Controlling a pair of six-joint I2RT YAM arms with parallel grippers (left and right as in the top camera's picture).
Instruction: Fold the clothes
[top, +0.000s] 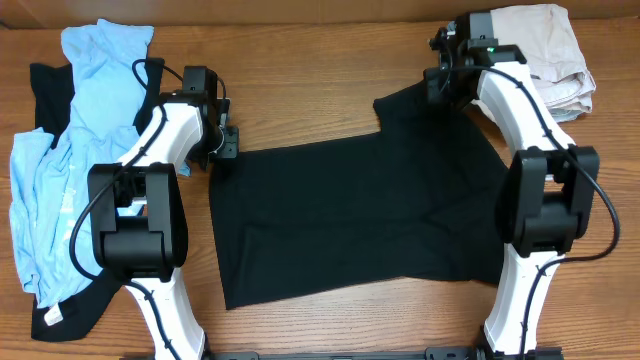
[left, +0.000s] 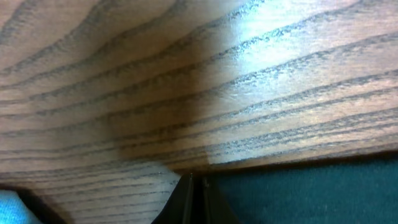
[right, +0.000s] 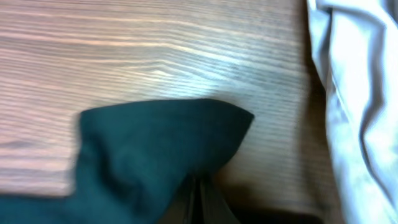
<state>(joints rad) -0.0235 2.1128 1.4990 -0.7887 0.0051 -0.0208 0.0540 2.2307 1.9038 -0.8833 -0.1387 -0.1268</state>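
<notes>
Fold: not begun, black shirt (top: 350, 215) flat mid-bench (top: 320, 60), no fold made | left tool (left: 193, 186) pressed together at its far left corner, hold unconfirmed | right tool (right: 198, 190) pinching far right sleeve | light blue pile (top: 70, 150) unfolded; beige garment (top: 545, 55) aside

Entry, as you saw it: one desk (top: 300, 90), brown wood, dark wavy grain, pale glare patches on top.
</notes>
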